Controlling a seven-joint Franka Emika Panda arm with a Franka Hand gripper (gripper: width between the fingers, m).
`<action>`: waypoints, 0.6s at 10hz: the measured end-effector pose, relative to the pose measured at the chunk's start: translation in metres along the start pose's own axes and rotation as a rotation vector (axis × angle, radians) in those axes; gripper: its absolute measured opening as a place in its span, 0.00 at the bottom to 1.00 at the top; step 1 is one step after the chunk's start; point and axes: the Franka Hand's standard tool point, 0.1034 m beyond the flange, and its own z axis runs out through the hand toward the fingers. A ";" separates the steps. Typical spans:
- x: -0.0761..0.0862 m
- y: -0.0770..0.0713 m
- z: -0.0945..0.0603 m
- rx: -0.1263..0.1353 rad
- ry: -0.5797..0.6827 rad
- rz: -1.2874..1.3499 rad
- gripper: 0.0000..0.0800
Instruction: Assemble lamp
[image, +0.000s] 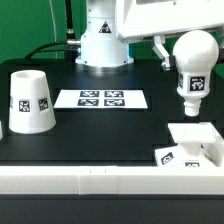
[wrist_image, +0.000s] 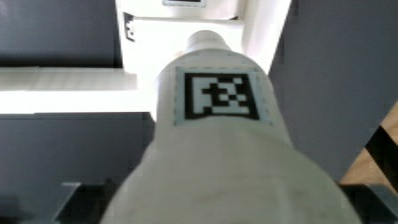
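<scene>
Bulb hangs upright above the base, narrow end down, not touching. We read the gripper as clamped on the bulb; we judge a straight descent comes next.

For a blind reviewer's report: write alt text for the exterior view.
A white bulb hangs in the air, round end up, above the flat square base at the exterior view's right. The tapered shade stands wide end down at the left of the black table, and the marker board lies flat between them.
</scene>
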 end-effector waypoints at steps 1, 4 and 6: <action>0.009 0.004 0.001 -0.003 0.008 -0.034 0.72; 0.023 0.010 0.008 -0.004 0.017 -0.048 0.72; 0.018 0.008 0.019 -0.001 0.002 -0.048 0.72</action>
